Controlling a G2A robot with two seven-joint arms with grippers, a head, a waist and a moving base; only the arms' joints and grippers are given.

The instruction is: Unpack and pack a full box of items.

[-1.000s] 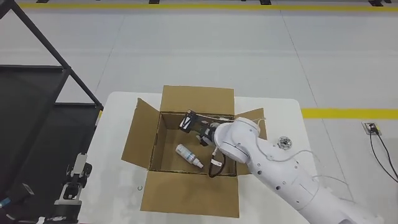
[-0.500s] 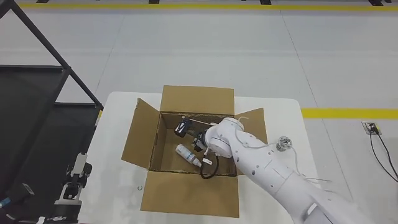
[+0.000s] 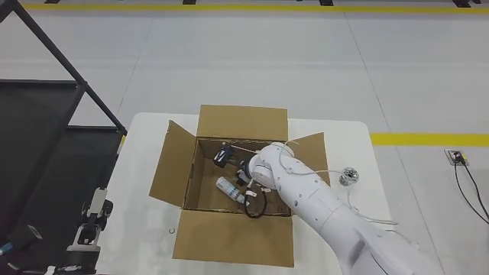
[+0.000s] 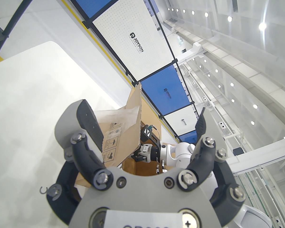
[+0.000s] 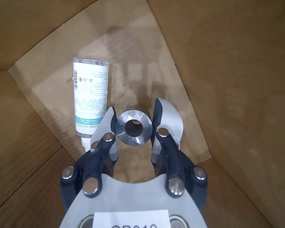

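An open cardboard box stands on the white table. My right gripper is down inside it, opening around a short metal cylinder with a hole through its middle. A white bottle lies on the box floor right beside one finger; from above the bottle lies near the box's middle, by the right gripper. My left gripper is open and holds nothing, low at the table's near left corner, facing the box's outer flap.
A small round metal part lies on the table right of the box. A tiny dark hook-like bit rests near the box's front left. A black rack stands left of the table. The box's flaps are folded outward.
My right arm has swung leftward and lower into the box, carrying the metal cylinder toward the bottle. The left gripper has kept still.
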